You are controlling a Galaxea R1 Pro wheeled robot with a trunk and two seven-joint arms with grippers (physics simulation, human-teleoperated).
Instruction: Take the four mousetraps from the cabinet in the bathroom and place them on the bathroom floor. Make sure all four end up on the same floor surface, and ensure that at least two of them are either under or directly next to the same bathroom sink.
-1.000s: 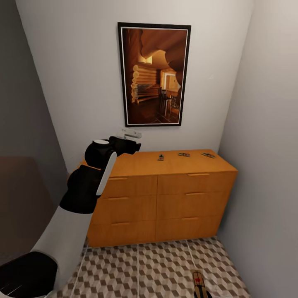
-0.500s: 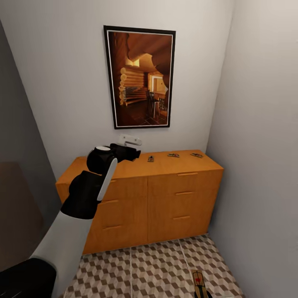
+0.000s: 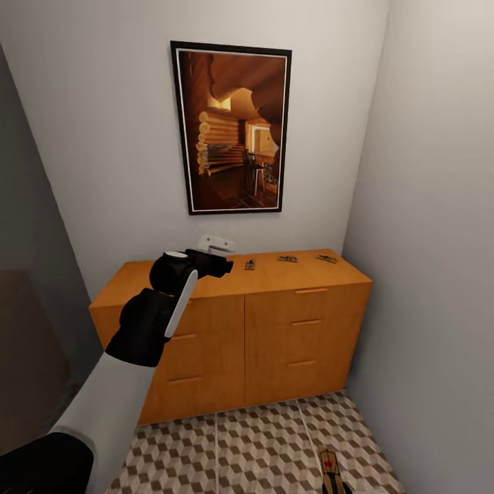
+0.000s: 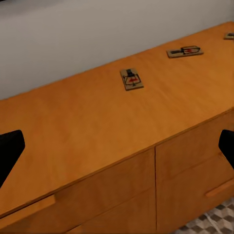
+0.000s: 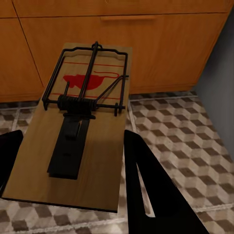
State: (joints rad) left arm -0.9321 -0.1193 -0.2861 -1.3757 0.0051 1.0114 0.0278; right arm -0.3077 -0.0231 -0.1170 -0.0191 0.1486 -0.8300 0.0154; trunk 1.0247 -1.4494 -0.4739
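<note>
Mousetrap in right gripper

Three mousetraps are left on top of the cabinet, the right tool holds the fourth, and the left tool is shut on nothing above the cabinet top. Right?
Not quite. The left tool is open, not shut: the left wrist view shows its fingers spread wide over the cabinet. The rest holds: three mousetraps lie on top, and the right tool grips the fourth mousetrap.

Left arm has been extended a bit further twd the cabinet top; left gripper now nearer the mousetraps.
</note>
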